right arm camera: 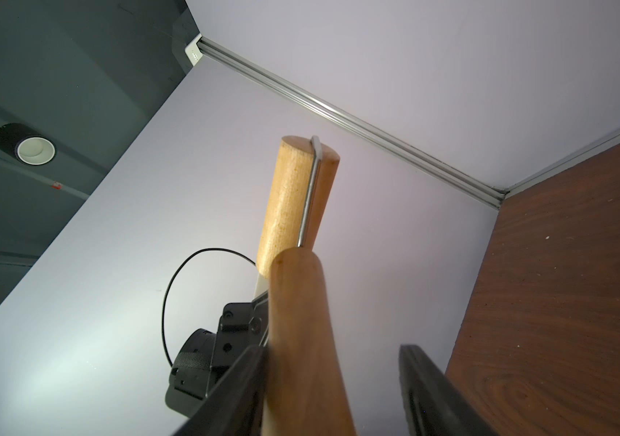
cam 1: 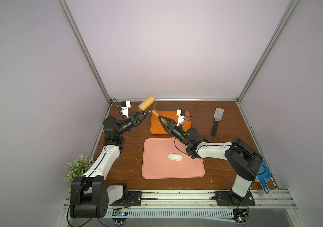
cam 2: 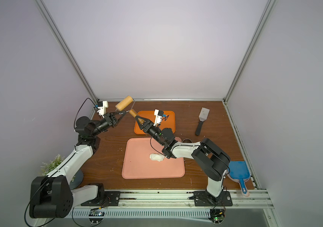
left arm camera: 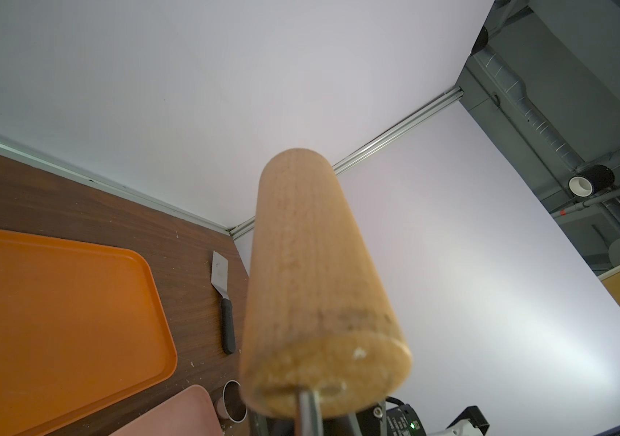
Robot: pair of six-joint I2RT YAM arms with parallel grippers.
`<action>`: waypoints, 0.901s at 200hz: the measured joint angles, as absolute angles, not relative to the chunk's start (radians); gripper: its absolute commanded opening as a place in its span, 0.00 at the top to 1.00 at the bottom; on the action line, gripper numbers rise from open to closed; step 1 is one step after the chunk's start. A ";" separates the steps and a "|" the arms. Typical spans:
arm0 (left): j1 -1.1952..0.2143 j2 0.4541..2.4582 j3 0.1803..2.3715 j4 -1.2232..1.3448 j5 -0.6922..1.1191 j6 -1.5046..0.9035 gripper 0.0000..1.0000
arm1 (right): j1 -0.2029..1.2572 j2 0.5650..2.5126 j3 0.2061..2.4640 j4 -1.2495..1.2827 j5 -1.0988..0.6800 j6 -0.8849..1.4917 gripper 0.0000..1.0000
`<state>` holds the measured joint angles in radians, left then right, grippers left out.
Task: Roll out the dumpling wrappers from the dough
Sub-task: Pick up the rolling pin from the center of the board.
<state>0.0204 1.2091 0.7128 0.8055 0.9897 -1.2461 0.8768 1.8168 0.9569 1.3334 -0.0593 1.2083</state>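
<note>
The brown table (cam 1: 129,153) is carrying everything. The pink mat (cam 1: 156,167) is lying in the middle of it, and the orange tray (cam 1: 156,127) is sitting just behind the mat with nothing on it.

The rolling pin (cam 1: 147,103) is hanging in the air over the far left part of the table, between the two arms. The left gripper (cam 1: 146,113) is pinching the thin metal wire (right arm camera: 310,196) of the pin with closed jaws. The right gripper (cam 1: 161,119) is standing around the wooden handle (right arm camera: 301,339) with its jaws apart. In the right wrist view one finger (right arm camera: 233,392) is touching the handle and the other finger (right arm camera: 429,389) is standing clear of it.

The dough (cam 1: 175,157) is lying on the mat as a thick uneven lump (nothing is pressing on it). The small metal ring (left arm camera: 233,405) is waiting beside the mat. No dumpling wrappers are showing anywhere.

So I am judging the task to be near its beginning. The pin seems to be passing to the right arm, and the rolling and the cutting are all left to do.
</note>
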 measured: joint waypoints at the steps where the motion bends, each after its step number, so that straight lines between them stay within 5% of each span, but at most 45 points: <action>1: 0.020 1.209 0.713 0.805 0.990 -1.246 0.99 | 0.876 1.819 0.958 1.338 -0.061 1.209 0.39; 180: 0.020 1.211 0.713 0.782 0.991 -1.243 0.99 | 0.837 1.874 0.990 1.438 -0.144 1.243 0.44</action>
